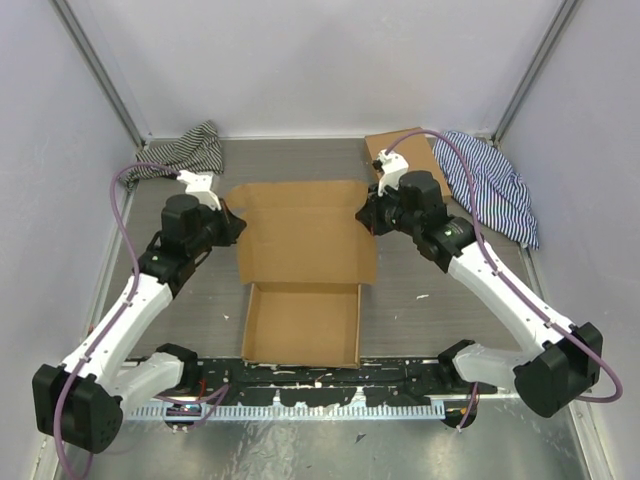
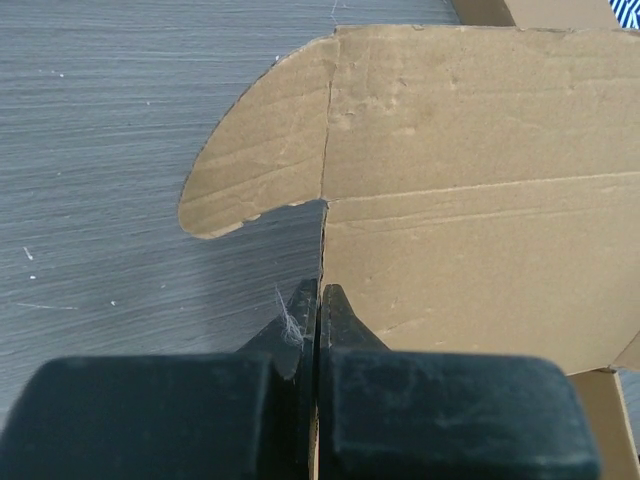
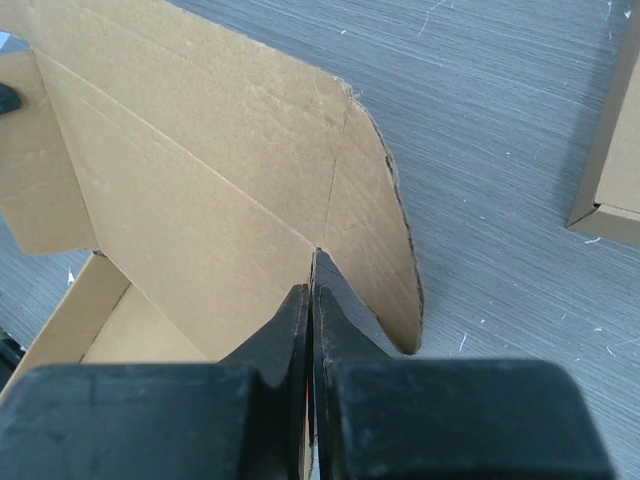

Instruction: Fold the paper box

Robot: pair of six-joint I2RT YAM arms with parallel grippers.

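Two grips, one lid, that's basically where this stands. The paper box [image 1: 305, 240] sits in the middle of the table [image 1: 430, 290] with its long axis running near to far. The tray half, walls already up, is at the near end, and the lid panel stretches away from it toward the far side.

The left gripper [image 1: 236, 226] is at the lid's left edge and the right gripper [image 1: 366, 217] is at its right edge, so the lid spans the gap between them and neither arm is really nearer. In both wrist views the fingers are pressed together with the cardboard edge running straight into the slit between them, right by the crease of the rounded ear flap. I'd call that both jaws clamped on the lid, thin as it is.

My guess is the next move turns on the hinge line where the lid meets the tray's far wall. It runs left to right, so both arms would need to swing toward the near side together or the panel will twist.

The smaller cardboard box [image 1: 405, 152] and striped cloths [image 1: 190, 150] at the far corners are well apart from all this.
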